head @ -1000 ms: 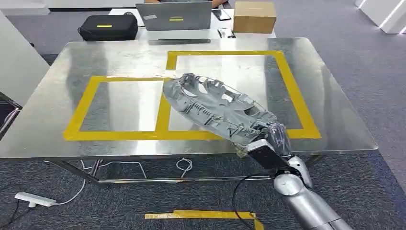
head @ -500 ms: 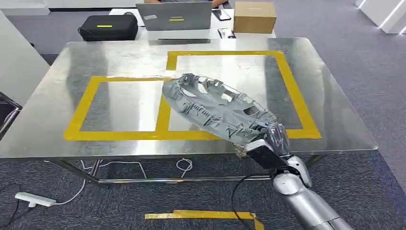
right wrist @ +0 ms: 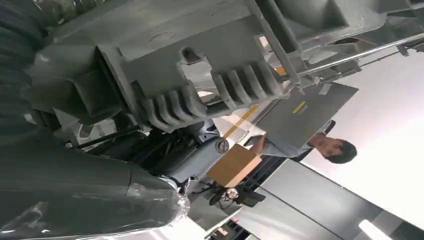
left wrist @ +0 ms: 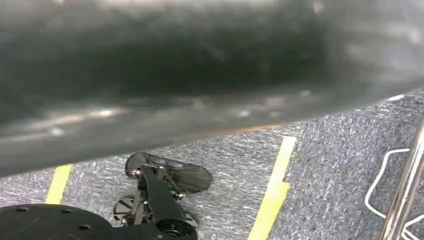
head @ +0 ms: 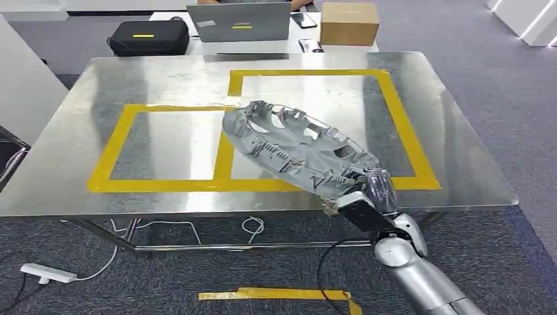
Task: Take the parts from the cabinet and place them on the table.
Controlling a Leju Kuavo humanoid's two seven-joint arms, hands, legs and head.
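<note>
Just part [head: 295, 147] over table [head: 453, 177] edge

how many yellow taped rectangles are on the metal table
2. The left rectangle lies near the table's left side. The right rectangle, set farther back, adjoins it; the grey part held by the right robot hand hides some of its tape.

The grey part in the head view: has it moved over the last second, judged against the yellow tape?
No. The grey part still crosses the yellow tape at the same place, held by the right hand.
</note>
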